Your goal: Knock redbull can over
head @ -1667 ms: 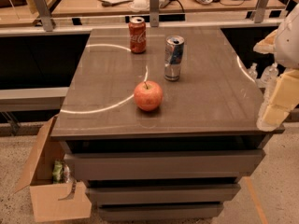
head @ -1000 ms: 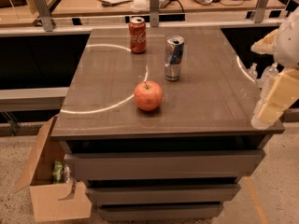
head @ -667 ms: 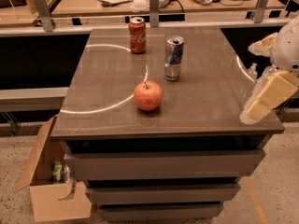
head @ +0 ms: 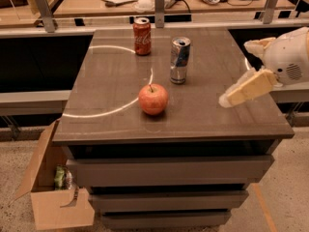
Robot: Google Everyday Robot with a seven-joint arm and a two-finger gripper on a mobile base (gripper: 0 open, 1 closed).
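Observation:
The redbull can (head: 179, 60), slim, silver and blue with an opened silver top, stands upright near the middle of the brown table top (head: 111, 76). My gripper (head: 241, 92), cream-coloured on a white arm, comes in from the right. It hangs over the table's right part, pointing left and slightly down. It is to the right of the can and a little nearer to the camera, well apart from the can and touching nothing.
A red Coca-Cola can (head: 142, 36) stands upright behind and left of the redbull can. A red apple (head: 153, 99) sits in front of it. Drawers are below the top. An open cardboard box (head: 53, 202) is on the floor at the left. A rail with metal posts (head: 160, 6) runs behind.
My gripper has swung left from beside the table's right edge to over its surface, closer to the redbull can. The cans and apple have not moved.

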